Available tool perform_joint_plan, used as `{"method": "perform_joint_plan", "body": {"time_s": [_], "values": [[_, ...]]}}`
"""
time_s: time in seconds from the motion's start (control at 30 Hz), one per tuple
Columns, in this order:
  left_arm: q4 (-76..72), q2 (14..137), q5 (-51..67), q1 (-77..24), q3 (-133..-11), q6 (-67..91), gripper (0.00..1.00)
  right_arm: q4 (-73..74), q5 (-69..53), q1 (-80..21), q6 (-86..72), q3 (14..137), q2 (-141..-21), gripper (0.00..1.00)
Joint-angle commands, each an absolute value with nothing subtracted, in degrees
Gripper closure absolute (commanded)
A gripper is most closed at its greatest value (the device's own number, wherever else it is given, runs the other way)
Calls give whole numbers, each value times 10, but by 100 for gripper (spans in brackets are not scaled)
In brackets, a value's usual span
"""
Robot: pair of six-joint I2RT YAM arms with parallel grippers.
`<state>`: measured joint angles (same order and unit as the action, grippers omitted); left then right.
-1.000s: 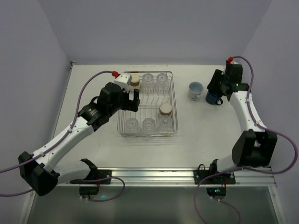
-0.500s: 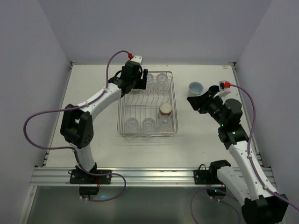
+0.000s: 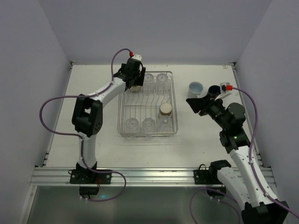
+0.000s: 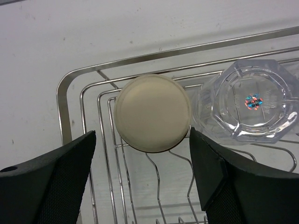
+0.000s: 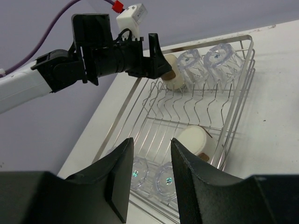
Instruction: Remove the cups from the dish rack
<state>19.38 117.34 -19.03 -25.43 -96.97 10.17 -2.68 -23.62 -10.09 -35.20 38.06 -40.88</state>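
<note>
The silver wire dish rack holds several upturned cups. A beige cup stands in its far left corner next to a clear ribbed tumbler. My left gripper is open just above the beige cup, one finger on each side, touching nothing. It also shows in the top view. My right gripper is open and empty, in the air right of the rack. A beige and brown cup and three clear tumblers stand nearer. A pale blue-grey cup and a dark blue mug stand on the table.
The rack's raised wire sides run close beside the beige cup. Rows of prongs cross the rack's middle. Purple walls close in the table at the left, back and right. The left arm reaches over the rack's far left corner.
My left gripper has moved from the rack's left side to above the beige cup at the far corner. My right gripper has left the dark blue mug and drawn back toward the rack.
</note>
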Motion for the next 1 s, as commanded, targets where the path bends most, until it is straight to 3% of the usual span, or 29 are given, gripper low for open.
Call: {"method": "perform_joint_plan", "body": {"time_s": [0.0, 0.37, 0.47, 0.6, 0.97], "values": [[166, 1193, -179, -245, -1005, 72, 16, -61, -261, -104, -361, 383, -415, 59], [137, 1243, -140, -231, -1034, 58, 19, -51, -267, -129, -358, 392, -429, 59], [131, 1245, -138, -229, -1032, 55, 30, -49, -260, -138, -358, 393, -430, 59], [119, 1209, -148, -228, -1012, 54, 59, -49, -255, -148, -359, 401, -434, 58], [105, 1023, -126, -228, -935, 107, 71, -154, -255, -211, -382, 411, -538, 48]]}}
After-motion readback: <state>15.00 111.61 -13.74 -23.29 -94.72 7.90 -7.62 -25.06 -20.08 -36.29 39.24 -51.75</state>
